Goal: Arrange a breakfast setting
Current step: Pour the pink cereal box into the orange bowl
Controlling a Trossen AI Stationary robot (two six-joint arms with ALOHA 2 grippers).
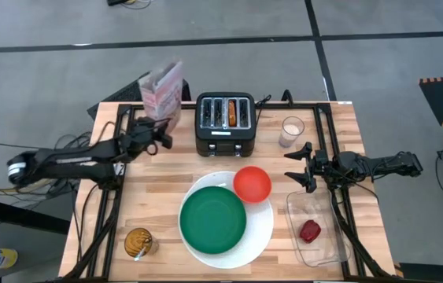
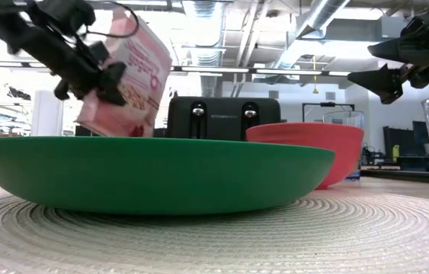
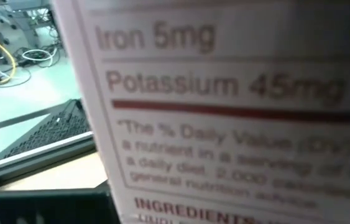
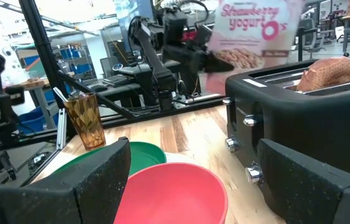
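1. The large white plate [image 1: 262, 228] lies at the near middle of the wooden surface [image 1: 158, 204], straight in front of the black toaster [image 1: 224, 123], and serves as the landmark here.
2. The smaller green plate [image 1: 212, 219] sits on the white plate, toward its left half.
3. The small red bowl [image 1: 252, 184] rests on the white plate's far right rim, touching the green plate's edge.
4. An amber glass [image 1: 138, 242] holding the teal-handled spoon [image 1: 137, 250] stands just left of the white plate, near the surface's front edge.
5. A clear plastic tray [image 1: 321, 229] lies right of the white plate, with the small red food piece [image 1: 309, 229] inside it.
6. The right tool [image 1: 303, 167] hovers beyond the tray, right of the red bowl, its fingers spread wide and holding nothing.
7. Behind the white plate, the toaster carries the toasted bagel [image 1: 230, 110] in a slot.
8. A cup of white liquid [image 1: 290, 130] stands right of the toaster.
9. The left tool [image 1: 158, 130] is far left of the white plate, beside the toaster, clamped on a pink cereal box [image 1: 162, 90] lifted clear of the surface and tilted.
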